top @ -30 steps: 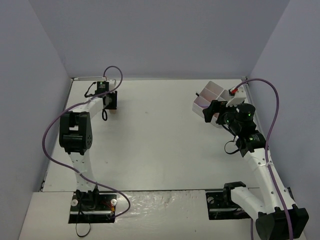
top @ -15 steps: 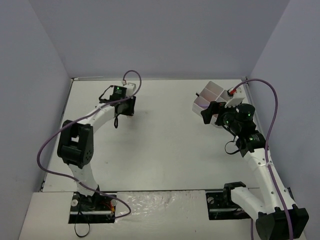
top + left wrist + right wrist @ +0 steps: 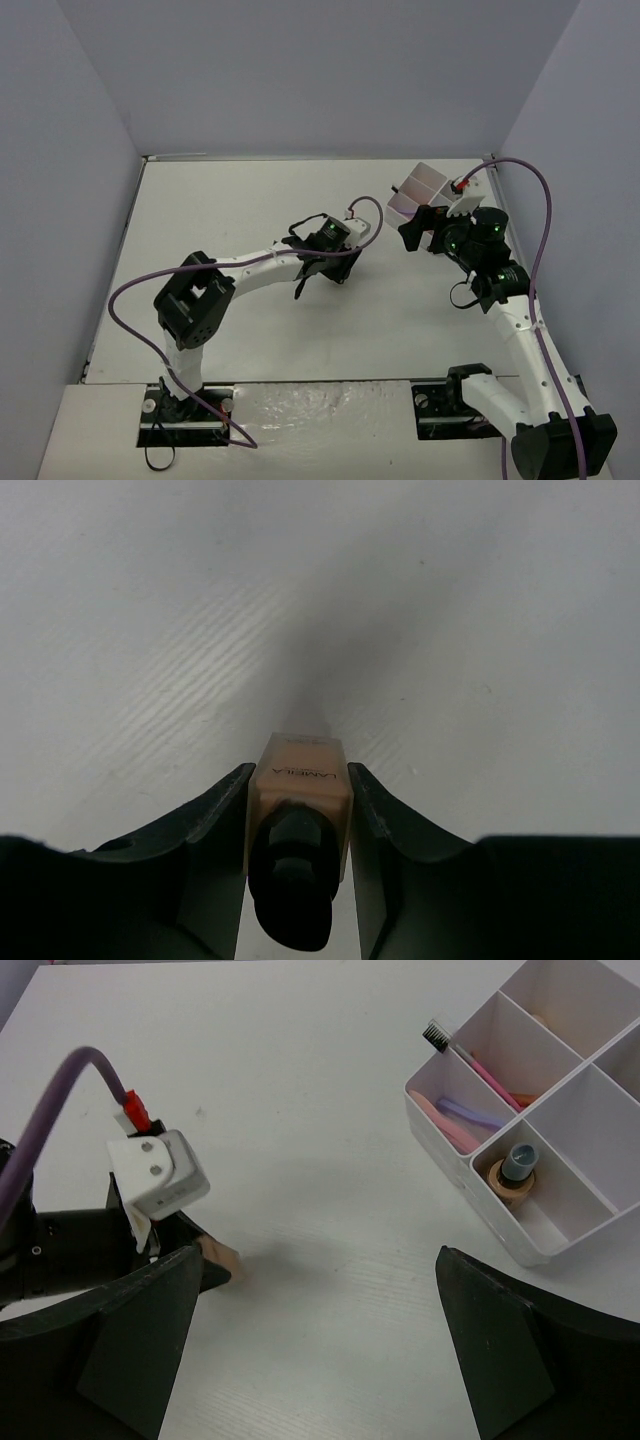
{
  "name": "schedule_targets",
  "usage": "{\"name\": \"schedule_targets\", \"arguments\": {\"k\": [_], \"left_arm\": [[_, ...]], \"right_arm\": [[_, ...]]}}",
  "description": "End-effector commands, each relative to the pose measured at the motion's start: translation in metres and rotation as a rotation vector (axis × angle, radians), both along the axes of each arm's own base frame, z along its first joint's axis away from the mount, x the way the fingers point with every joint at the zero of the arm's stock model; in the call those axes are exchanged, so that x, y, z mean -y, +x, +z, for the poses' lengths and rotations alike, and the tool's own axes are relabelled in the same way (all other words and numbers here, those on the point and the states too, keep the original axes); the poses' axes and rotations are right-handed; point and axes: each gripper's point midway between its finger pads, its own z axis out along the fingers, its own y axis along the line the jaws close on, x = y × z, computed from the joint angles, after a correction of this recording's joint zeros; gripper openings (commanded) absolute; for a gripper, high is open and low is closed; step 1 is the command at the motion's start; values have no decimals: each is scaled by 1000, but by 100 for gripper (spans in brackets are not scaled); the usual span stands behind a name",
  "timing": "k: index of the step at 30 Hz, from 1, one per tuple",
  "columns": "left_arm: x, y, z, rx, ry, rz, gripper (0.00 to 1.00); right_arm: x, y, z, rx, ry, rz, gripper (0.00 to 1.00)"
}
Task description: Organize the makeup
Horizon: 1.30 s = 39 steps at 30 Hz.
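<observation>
Against the view of a second ago, the left arm is no longer found at the far left of the bench (image 3: 250, 200); it is now stretched to the middle, and the left pincer (image 3: 322, 270) is brought near the right pincer (image 3: 416, 226), which is placed much as before in front of the white tray (image 3: 424, 181). Less of the tray is seen from above than earlier. What the left pincer carries cannot be made out in the top view. It is settled by the left wrist view, where the left pincer (image 3: 298, 772) is seen partly closed on a tan bottle (image 3: 300, 783), with a finger pressed to each side and the dark cap turned toward the camera. From the right wrist, only the base of that tan bottle (image 3: 221, 1257) is seen poking out beside the left arm's white camera block. There the right pincer (image 3: 322, 1256) is spread fully wide and nothing is held in it. Only this view shows the tray (image 3: 470, 1175) from within: a second bottle (image 3: 512, 1172) is stood upright in the near compartment, and pink and purple things, a brush among them (image 3: 455, 1120), are laid in the next one.
</observation>
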Motion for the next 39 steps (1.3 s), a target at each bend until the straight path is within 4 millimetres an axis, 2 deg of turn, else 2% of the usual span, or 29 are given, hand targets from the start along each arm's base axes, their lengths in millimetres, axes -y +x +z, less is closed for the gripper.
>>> {"name": "schedule_targets", "arguments": {"k": [1,2,4,7,9,13,15,17,20,24,27,29,31,34,35,37,39], "left_arm": [[28,10,34,101,-85,20,6],[27,8,29,96,-77,20,7],[27,5,24,88,-73,19,17],[26,2,21,96,-58,21,49],[23,2,27,109,-55,31,64],[21,3,41,133,-70,45,81],[18,6,54,158,-77,64,93],[14,7,72,182,-100,89,97],[0,12,109,242,-148,156,97],[-45,26,148,293,-189,336,97],[-90,34,175,332,-224,463,97],[-116,36,181,340,-227,524,97],[-148,33,187,345,-231,588,97],[-199,29,184,347,-185,684,97],[-210,23,183,346,-173,697,97],[-242,16,189,363,-170,752,97],[-270,6,180,347,-132,808,97]], "right_arm": [[-3,5,11,43,-6,17,100],[-3,6,10,40,-7,16,100],[-4,7,10,39,-10,22,100],[-5,7,9,39,-14,28,100],[-3,5,8,34,-21,22,100],[-1,2,5,23,-37,18,100],[-1,2,9,33,-41,21,100],[-3,1,11,36,-49,35,100],[-7,1,15,45,-76,54,100],[-20,1,13,22,-141,90,100],[-37,4,9,8,-175,109,100],[-59,0,3,-7,-181,156,100],[-76,0,-11,-38,-198,185,100],[-103,-2,-24,-51,-197,225,100],[-107,-1,-30,-66,-199,233,100],[-124,-2,-47,-108,-211,257,100],[-134,-2,-57,-135,-225,264,99]]}}
